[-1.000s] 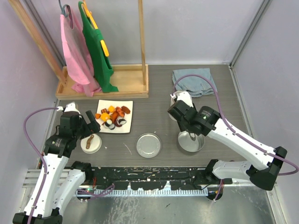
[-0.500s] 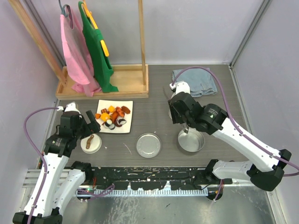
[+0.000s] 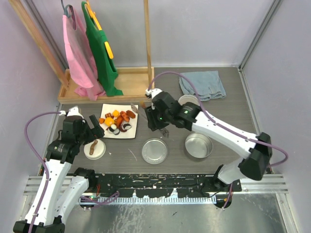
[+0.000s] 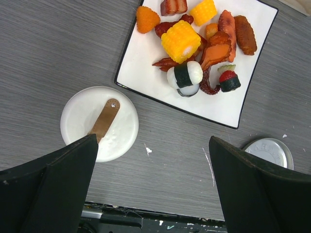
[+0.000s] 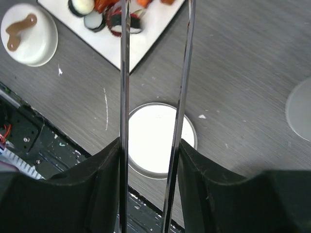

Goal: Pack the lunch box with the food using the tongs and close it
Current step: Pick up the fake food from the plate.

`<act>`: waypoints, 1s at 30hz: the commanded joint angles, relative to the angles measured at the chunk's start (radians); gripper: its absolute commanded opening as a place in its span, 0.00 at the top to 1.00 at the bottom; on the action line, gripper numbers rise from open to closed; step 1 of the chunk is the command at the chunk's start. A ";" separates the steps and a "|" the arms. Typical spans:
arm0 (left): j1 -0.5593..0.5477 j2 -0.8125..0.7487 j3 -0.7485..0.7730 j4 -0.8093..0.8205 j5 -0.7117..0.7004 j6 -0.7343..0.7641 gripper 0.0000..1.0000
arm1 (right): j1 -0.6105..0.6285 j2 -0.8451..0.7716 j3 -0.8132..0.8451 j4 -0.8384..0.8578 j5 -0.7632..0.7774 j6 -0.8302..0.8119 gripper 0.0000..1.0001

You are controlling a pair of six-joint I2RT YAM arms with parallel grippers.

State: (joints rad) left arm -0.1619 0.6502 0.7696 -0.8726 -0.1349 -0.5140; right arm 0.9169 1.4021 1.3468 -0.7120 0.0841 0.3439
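Tongs point(image 5: 125, 97): held tight by right fingers point(image 5: 104, 179), tips by plate point(image 4: 146, 53).
Left fingers point(image 4: 58, 184): wide open above counter point(image 4: 48, 48).
Food point(image 4: 181, 40): on plate.

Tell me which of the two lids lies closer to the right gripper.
The flat steel lid, no handle, just under the right gripper beside the steel tin. The white lid with the brown handle sits over by the left gripper.
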 commanded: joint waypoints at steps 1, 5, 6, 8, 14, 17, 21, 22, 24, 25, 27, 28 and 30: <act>-0.002 -0.016 0.035 0.019 -0.028 -0.018 0.02 | 0.057 0.101 0.121 0.057 -0.051 -0.052 0.50; -0.002 -0.025 0.044 -0.006 -0.087 -0.041 0.02 | 0.113 0.215 0.207 0.028 0.022 -0.111 0.48; -0.002 -0.031 0.046 -0.011 -0.105 -0.048 0.02 | 0.124 0.244 0.235 0.019 0.031 -0.127 0.48; -0.002 -0.047 0.044 -0.014 -0.132 -0.056 0.02 | 0.144 0.300 0.286 0.004 0.048 -0.157 0.47; -0.002 -0.101 0.032 -0.006 -0.178 -0.069 0.02 | 0.198 0.446 0.408 -0.044 0.064 -0.193 0.46; -0.002 -0.122 0.028 -0.005 -0.188 -0.073 0.02 | 0.226 0.489 0.442 -0.064 0.080 -0.211 0.45; -0.002 -0.135 0.026 -0.005 -0.196 -0.075 0.02 | 0.249 0.518 0.461 -0.067 0.108 -0.225 0.44; -0.002 -0.137 0.026 -0.005 -0.198 -0.077 0.02 | 0.251 0.524 0.466 -0.069 0.113 -0.227 0.44; -0.002 -0.137 0.024 -0.002 -0.195 -0.076 0.02 | 0.260 0.534 0.477 -0.073 0.117 -0.238 0.44; -0.002 -0.137 0.024 0.000 -0.193 -0.075 0.02 | 0.264 0.537 0.481 -0.073 0.119 -0.242 0.43; -0.002 -0.130 0.026 -0.001 -0.190 -0.075 0.02 | 0.272 0.548 0.489 -0.075 0.121 -0.245 0.43; -0.002 -0.127 0.027 -0.003 -0.189 -0.075 0.02 | 0.276 0.554 0.494 -0.079 0.124 -0.246 0.43; -0.002 -0.123 0.027 -0.003 -0.185 -0.075 0.02 | 0.282 0.569 0.506 -0.090 0.154 -0.245 0.43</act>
State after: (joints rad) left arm -0.1619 0.5236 0.7719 -0.8967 -0.3031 -0.5869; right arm 1.1862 1.9598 1.7832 -0.8059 0.1783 0.1211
